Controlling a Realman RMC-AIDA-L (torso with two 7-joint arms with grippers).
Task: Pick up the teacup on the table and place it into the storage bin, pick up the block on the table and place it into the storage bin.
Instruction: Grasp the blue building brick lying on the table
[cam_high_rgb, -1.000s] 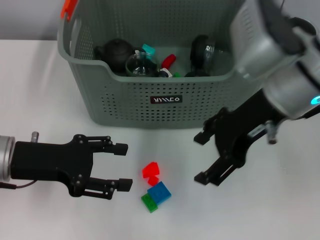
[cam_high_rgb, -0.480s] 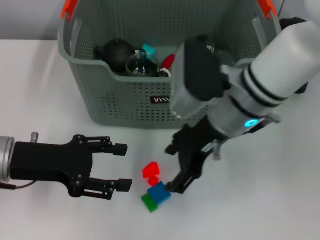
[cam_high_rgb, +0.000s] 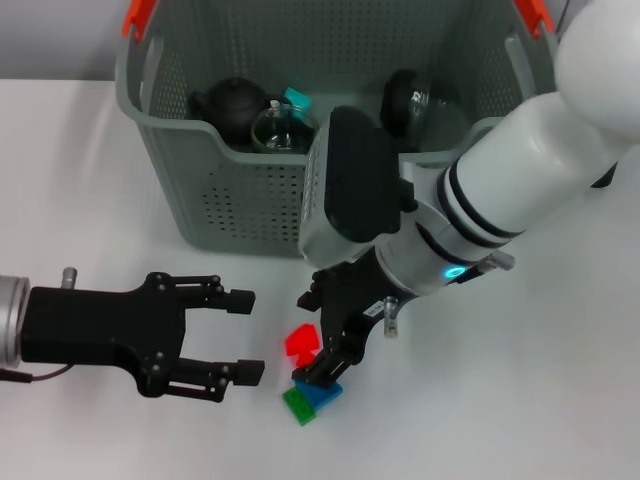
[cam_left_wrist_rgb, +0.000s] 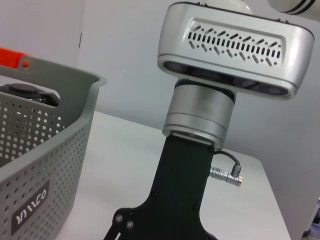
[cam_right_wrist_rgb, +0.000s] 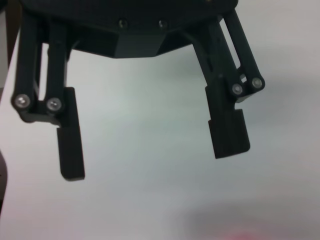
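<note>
Lower and leftward now, right hand (cam_high_rgb: 318, 338) hovers short of red block (cam_high_rgb: 312, 389), fingers spread.

We note a plain white worktop (cam_high_rgb: 90, 180) filling the head view. Standing on it at the far middle is the large grey-green perforated plastic storage bin (cam_high_rgb: 250, 205), with orange handle tips and a small black label on its front wall. On the near part of the worktop, in front of the bin and apart from it, lies a small cluster of plastic blocks: a red block (cam_high_rgb: 299, 342) nearest the bin, then a blue block (cam_high_rgb: 322, 394) and a green block (cam_high_rgb: 297, 405), the last two touching. The wrist views show the same white surface.
</note>
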